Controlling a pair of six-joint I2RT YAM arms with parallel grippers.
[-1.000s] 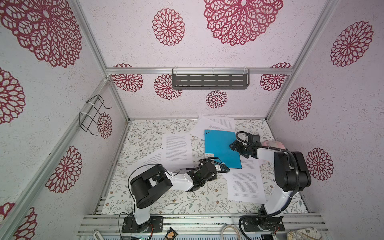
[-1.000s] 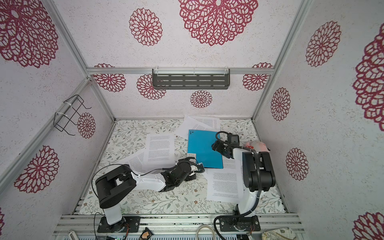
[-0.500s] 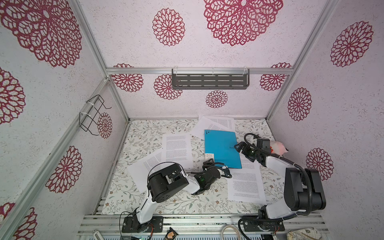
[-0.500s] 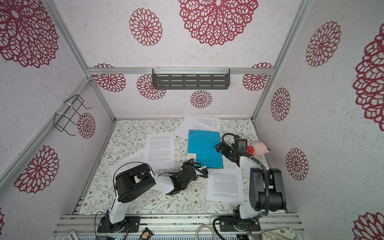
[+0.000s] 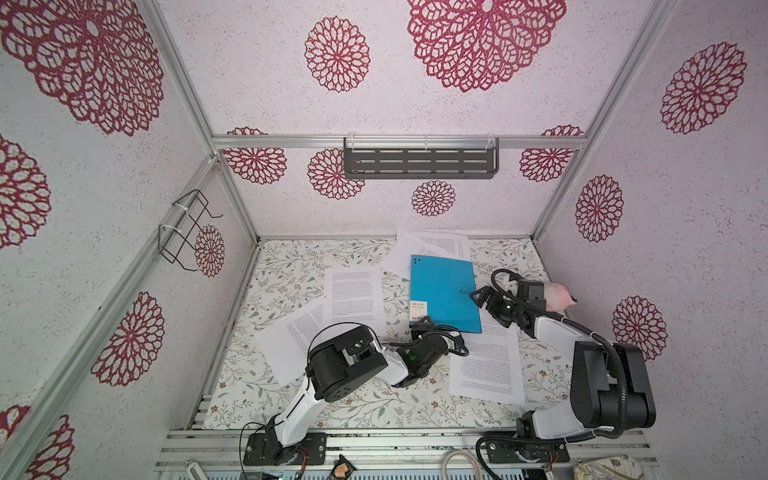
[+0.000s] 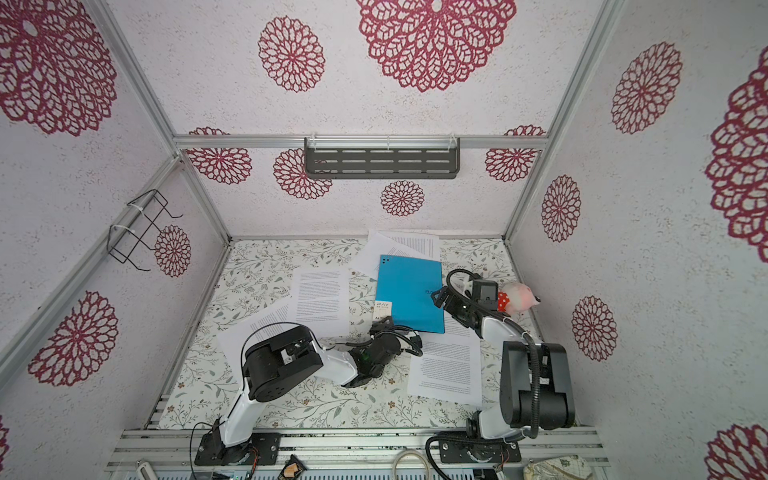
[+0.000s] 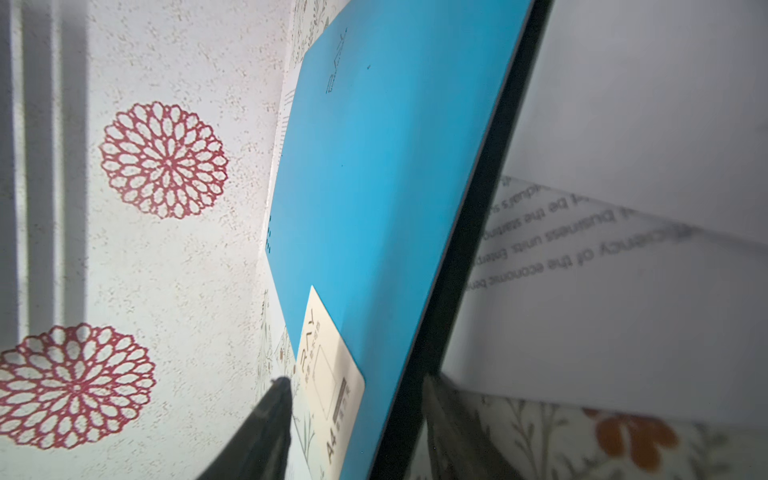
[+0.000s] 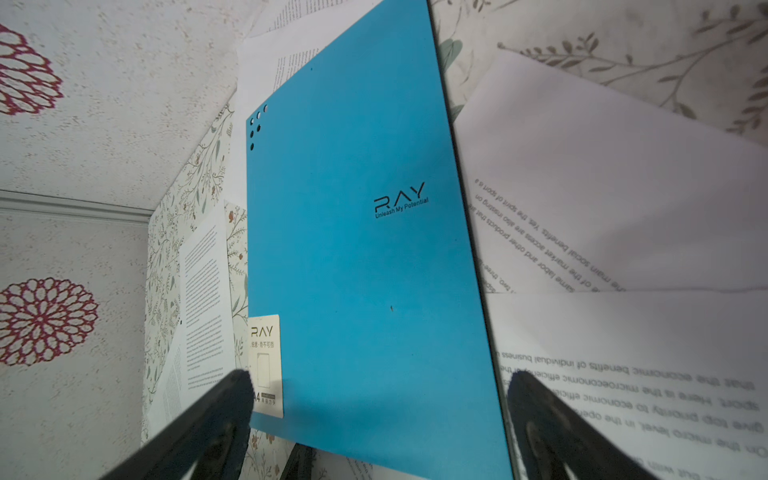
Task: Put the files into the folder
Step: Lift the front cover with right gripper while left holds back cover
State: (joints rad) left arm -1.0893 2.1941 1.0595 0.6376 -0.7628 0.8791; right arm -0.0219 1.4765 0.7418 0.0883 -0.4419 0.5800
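Note:
The folder [image 5: 442, 295] [image 6: 409, 293] lies shut on the floral mat, blue side up, with a pale label at its near left corner. Several files lie loose around it: one [image 5: 353, 299] to its left, one [image 5: 486, 370] in front, and others [image 5: 440, 245] partly under its far end. My left gripper [image 5: 420, 324] [image 7: 355, 380] is at the labelled corner. Its jaws stand apart on either side of the folder [image 7: 374, 187] edge, with a gap showing. My right gripper [image 5: 482, 297] [image 8: 382, 415] is wide open at the folder's [image 8: 357, 270] right edge, holding nothing.
A pink and red soft toy [image 5: 555, 297] lies by the right wall behind the right arm. A grey slotted shelf [image 5: 419, 162] hangs on the back wall and a wire rack [image 5: 187, 228] on the left wall. Another sheet [image 5: 295, 345] lies partly under the left arm.
My left gripper has moved forward to the folder's near left corner and its jaws have narrowed. The right arm's elbow has swung out and down while its gripper stayed open by the right edge.

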